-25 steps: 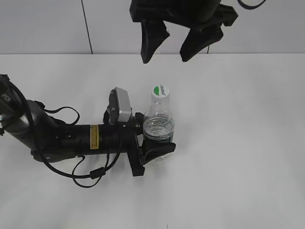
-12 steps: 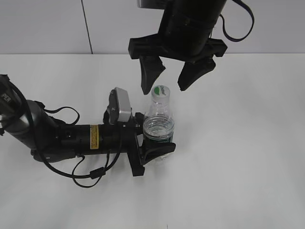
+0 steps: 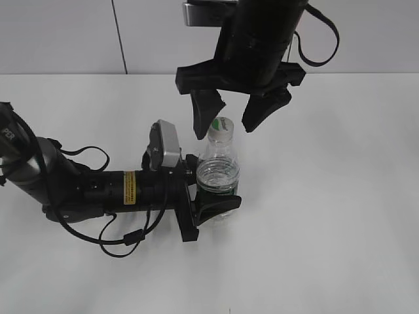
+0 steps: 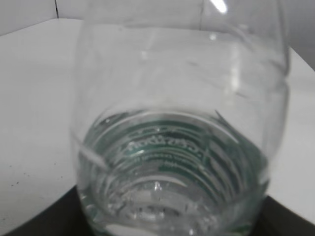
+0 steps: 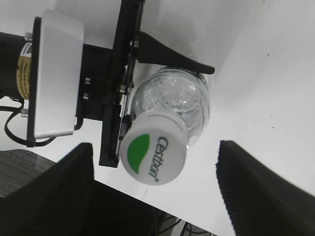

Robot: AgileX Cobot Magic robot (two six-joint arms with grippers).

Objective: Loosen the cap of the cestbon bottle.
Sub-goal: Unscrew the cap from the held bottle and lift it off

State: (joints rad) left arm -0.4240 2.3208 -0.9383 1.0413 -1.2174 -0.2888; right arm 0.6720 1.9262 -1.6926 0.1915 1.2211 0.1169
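Item one, the cestbon bottle (image 3: 218, 175): clear, ribbed, dark green label band low on the body, standing upright on the white table (image 3: 327, 216). I see it clamped between the fingers of my left gripper (image 3: 213, 196), which lies low along the table and reaches in from the left; the bottle's lower body sits right at the tips of that claw, and in the left wrist view the bottle (image 4: 179, 128) fills nearly the whole frame, its green label visible through the water. Item two, the cap (image 3: 222, 125): white, round, green half-oval mark and lettering on top, seated on the bottle neck. Item three, my right gripper (image 3: 232, 121): jaws spread wide, pointing down from above, one finger to each side of the cap and neither touching it, as far as I can tell. In the right wrist view the cap (image 5: 153, 153) lies between the two dark fingers, nearer the left one.
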